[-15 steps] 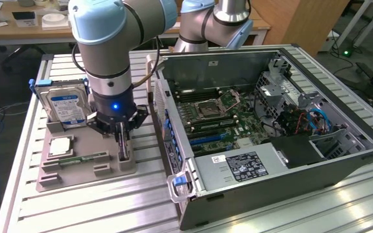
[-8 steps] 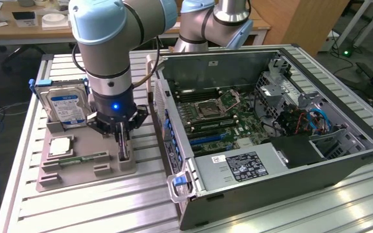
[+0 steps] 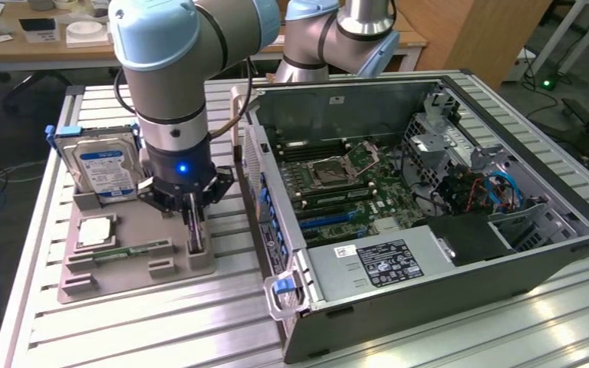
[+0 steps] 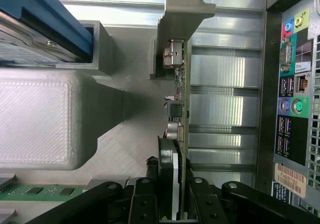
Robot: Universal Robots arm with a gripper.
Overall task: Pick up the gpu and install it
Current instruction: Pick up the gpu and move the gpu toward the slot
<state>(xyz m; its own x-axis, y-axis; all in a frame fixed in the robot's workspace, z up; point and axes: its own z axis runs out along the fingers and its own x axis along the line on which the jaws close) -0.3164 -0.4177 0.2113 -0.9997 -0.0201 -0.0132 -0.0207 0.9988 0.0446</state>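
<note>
The gpu (image 3: 195,244) stands on edge in a slot of the grey holder tray (image 3: 85,285), at the tray's side nearest the computer case. My gripper (image 3: 194,218) reaches straight down over it. The wrist view has the gpu (image 4: 179,109) edge-on, a thin green board with its silver end bracket (image 4: 182,9) at the far end and the black fan shroud near the fingers. My gripper (image 4: 172,196) straddles the card, and its black fingers (image 4: 145,199) lie against both faces, shut on it. The card still sits in its slot.
On the tray stand a hard drive (image 3: 105,169) with a blue-white label, a CPU (image 3: 97,230) and a green memory stick (image 3: 131,251). The open computer case (image 3: 540,253) with its motherboard (image 3: 346,192) lies at the exterior view's right. Its port panel (image 4: 292,84) is close beside the card.
</note>
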